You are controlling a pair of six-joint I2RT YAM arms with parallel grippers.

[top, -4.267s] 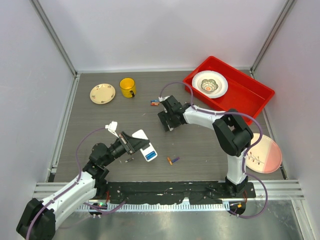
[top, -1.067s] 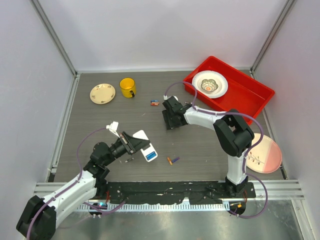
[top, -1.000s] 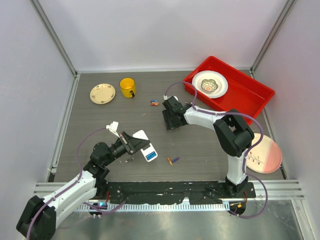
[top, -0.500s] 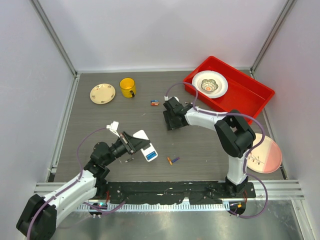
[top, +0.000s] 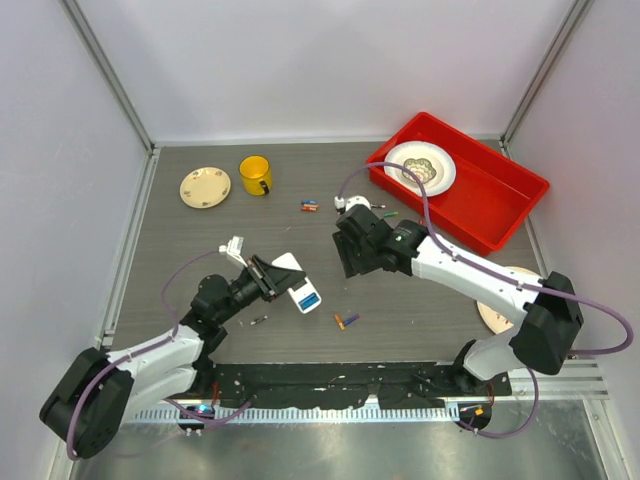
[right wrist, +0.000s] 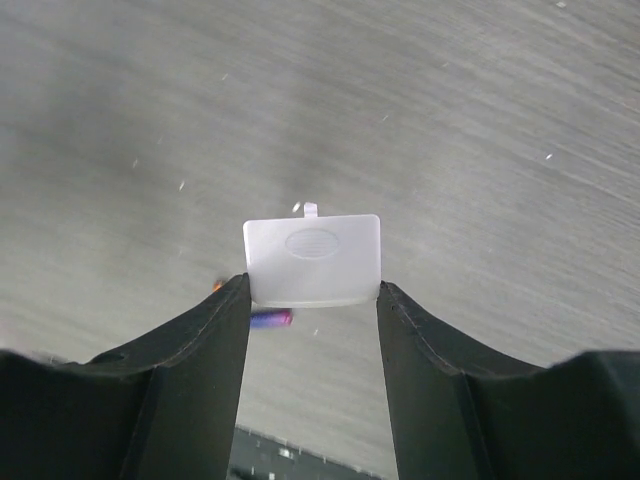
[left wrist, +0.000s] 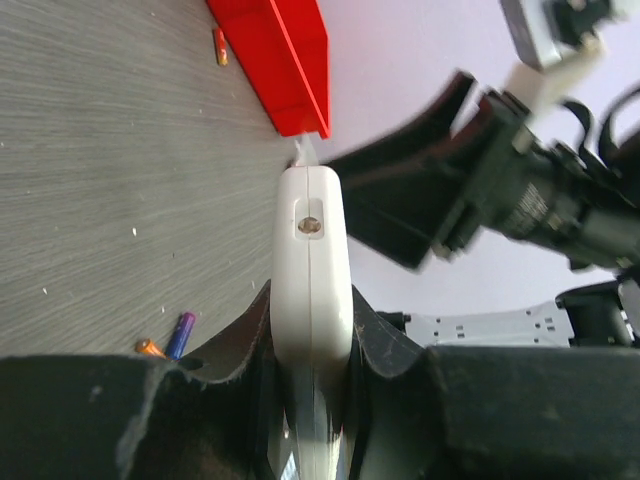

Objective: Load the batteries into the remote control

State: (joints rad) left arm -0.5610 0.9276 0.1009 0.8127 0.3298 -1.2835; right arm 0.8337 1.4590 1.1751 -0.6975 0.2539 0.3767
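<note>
Right pincer point(right wrist: 312, 292), clamping the white battery cover point(right wrist: 312, 255), has swung toward the remote control point(left wrist: 311, 262) gripped by left pincer point(left wrist: 312, 335); nearby batteries point(top: 346, 320) remain unloaded.

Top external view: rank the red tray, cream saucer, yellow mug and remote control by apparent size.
1. red tray
2. cream saucer and remote control: look alike; the remote is partly hidden in the left hand
3. yellow mug

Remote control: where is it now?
Top view, left of centre: the remote control sits clamped in the left gripper, its blue end nearest the two loose batteries.
</note>
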